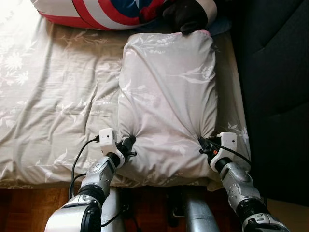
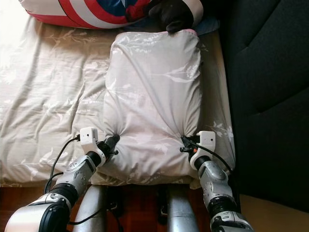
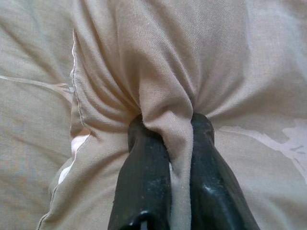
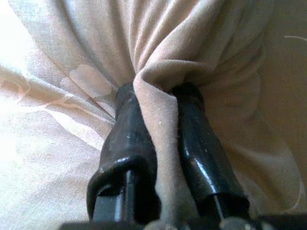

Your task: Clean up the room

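At the pillow's near edge, the left gripper [image 1: 129, 143] and right gripper [image 1: 203, 144] each pinch a bunched fold of its cover, one at each near corner. The pillow [image 1: 166, 96] lies lengthwise on the bed [image 1: 58, 96], its far end touching a striped cushion [image 1: 111, 12]. Only thin fabric is caught, so a pull could slip it free or skew the pillow.

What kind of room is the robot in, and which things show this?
Most likely a bedroom. A bed with a pale floral sheet lies before the robot, a pillow in matching fabric rests on it, and a dark padded headboard stands beside it. The left gripper and right gripper both pinch the pillow.
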Tool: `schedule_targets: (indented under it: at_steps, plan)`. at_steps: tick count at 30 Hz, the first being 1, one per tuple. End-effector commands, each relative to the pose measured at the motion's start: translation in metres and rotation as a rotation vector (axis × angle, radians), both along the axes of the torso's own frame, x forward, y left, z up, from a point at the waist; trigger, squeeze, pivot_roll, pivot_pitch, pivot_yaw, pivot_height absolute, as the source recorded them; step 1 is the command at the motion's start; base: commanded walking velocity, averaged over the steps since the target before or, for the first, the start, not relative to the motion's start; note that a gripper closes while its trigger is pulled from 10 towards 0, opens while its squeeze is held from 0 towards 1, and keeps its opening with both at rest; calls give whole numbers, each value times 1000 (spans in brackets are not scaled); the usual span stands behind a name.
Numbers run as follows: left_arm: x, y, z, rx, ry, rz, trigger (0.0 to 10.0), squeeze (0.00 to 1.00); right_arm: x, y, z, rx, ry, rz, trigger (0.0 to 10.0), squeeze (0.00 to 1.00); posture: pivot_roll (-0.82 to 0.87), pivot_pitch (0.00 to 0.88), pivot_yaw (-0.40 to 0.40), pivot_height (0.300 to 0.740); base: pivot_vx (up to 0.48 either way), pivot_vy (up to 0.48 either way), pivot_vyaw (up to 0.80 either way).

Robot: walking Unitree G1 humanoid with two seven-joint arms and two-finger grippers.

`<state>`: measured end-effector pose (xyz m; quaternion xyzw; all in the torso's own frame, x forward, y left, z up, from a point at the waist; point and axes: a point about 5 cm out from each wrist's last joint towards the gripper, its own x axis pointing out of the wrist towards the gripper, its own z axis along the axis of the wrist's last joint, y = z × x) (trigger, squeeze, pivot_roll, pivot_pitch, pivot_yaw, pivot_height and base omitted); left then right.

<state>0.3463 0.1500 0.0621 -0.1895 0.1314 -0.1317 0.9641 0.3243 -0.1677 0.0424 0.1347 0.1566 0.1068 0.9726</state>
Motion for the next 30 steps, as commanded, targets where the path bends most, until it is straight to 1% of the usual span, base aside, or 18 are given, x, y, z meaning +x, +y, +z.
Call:
schedule_targets:
  at_steps: [1, 8, 10, 11, 12, 13, 14, 17, 19, 22, 23, 25, 26, 30]
  plan:
    - [-14, -14, -21, -6, 88, -57, 0, 0, -28, 20, -38, 35, 177, 58, 0, 0, -93, 433, -18, 652, 0, 0, 0]
    - [-14, -17, -22, -10, 82, -62, 0, 0, -26, 17, -37, 31, 172, 48, 0, 0, -95, 376, -15, 652, 0, 0, 0]
    - [-14, -18, -20, -13, 73, -55, 0, 0, -25, 17, -37, 16, 171, 40, 0, 0, -95, 347, -12, 652, 0, 0, 0]
    - [-13, -18, -20, -5, 69, -47, 0, 0, -25, 16, -37, 11, 169, 31, 4353, 0, -94, 338, -12, 652, 0, 0, 0]
    - [-13, -18, -20, -5, 69, -47, 0, 0, -25, 16, -37, 11, 169, 31, 4353, 0, -94, 338, -12, 652, 0, 0, 0]
    - [-12, -17, -18, 8, 52, -33, 8902, 0, -24, 15, -35, 18, 159, 11, 10000, 0, -90, 325, -11, 652, 0, 0, 0]
    - [-11, -17, -17, 9, 44, -24, 10000, 0, -23, 14, -34, 11, 142, -1, 10000, 0, -87, 312, -10, 652, 0, 0, 0]
    - [-13, -16, -16, 42, 11, -27, 10000, 0, -21, 10, -30, -9, 107, -36, 10000, 0, -83, 301, -11, 652, 0, 0, 0]
    - [-13, -13, -15, 36, -4, -12, 10000, 0, -19, 7, -27, 4, 87, -60, 10000, 0, -86, 297, -12, 652, 0, 0, 0]
    - [-13, -10, -15, 39, -12, 2, 10000, 0, -19, 4, -26, -17, 72, -84, 10000, 0, -91, 296, -13, 652, 0, 0, 0]
    - [-13, -7, -15, 35, -14, 26, 10000, 0, -19, 1, -25, -5, 65, -113, 10000, 0, -89, 289, -12, 657, 0, 0, 0]
    - [-12, -3, -14, 35, -20, 55, 10000, 0, -19, 0, -23, 14, 52, -133, 10000, 0, -94, 284, -12, 667, 0, 0, 0]
    - [-12, -3, -14, 35, -20, 55, 10000, 0, -19, 0, -23, 14, 52, -133, 10000, 0, -94, 284, -12, 667, 0, 0, 0]
    - [-9, -2, -8, 39, -45, 68, 10000, 0, -19, -1, -23, 13, 50, -134, 10000, 0, -96, 277, -11, 692, 0, 0, 0]
